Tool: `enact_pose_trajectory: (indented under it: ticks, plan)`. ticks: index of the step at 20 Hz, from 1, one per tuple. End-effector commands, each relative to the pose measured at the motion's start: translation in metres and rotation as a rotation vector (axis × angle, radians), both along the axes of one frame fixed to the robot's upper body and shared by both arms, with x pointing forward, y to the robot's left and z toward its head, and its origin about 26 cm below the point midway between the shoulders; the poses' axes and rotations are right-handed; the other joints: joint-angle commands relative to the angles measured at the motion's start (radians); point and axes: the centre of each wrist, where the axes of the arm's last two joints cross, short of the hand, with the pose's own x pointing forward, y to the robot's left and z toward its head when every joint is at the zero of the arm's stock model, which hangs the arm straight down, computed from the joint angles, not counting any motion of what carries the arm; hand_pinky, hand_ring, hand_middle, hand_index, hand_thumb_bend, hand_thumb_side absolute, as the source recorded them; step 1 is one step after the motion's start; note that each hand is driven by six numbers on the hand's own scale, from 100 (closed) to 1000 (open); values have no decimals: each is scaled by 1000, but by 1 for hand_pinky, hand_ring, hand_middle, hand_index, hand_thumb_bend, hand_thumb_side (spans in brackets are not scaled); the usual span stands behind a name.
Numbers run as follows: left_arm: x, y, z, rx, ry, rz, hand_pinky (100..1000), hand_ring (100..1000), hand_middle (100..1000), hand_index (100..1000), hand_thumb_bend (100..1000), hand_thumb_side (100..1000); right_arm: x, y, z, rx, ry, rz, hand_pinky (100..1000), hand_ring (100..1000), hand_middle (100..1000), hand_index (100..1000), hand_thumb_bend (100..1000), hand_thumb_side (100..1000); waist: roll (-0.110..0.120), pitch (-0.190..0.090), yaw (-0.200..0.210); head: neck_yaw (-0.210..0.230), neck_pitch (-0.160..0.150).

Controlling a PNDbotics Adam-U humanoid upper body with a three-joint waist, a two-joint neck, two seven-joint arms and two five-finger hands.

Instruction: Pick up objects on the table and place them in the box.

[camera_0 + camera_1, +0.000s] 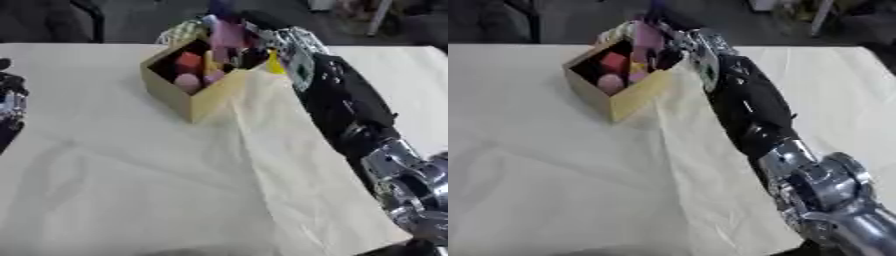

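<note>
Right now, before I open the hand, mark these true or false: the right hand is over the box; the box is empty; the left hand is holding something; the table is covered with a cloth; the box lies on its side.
1. The right hand is over the open tan cardboard box, its fingers around a pink block. True.
2. The box is empty. False: it holds a red block and a pink rounded piece, among others.
3. The left hand is holding something. False: it sits idle at the view's left edge, away from the box.
4. A cream cloth covers the table. True.
5. The box lies on its side. False: it stands upright, opening upward.
</note>
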Motion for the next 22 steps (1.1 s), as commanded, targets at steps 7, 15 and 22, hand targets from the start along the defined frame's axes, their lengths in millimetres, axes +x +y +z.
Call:
enact_pose_trajectory:
  ticks: [7, 15, 22]
  plan:
    - [1, -4, 10, 7, -28, -33, 643, 604, 597, 821, 102, 540, -13, 51, 3, -163, -1, 136, 872, 889, 1000, 1000, 100, 424, 22, -1, 4, -25, -4]
    - [-2, 1, 7, 16, -18, -12, 642, 604, 596, 821, 102, 542, -13, 45, 37, -246, -28, 224, 917, 946, 1000, 1000, 100, 273, 13, -8, -21, -13, 0]
    - [-3, 5, 7, 18, -21, 10, 642, 604, 595, 821, 101, 544, -2, -11, 69, -180, -37, 125, 924, 931, 1000, 1000, 100, 146, 9, -1, -28, -9, -6]
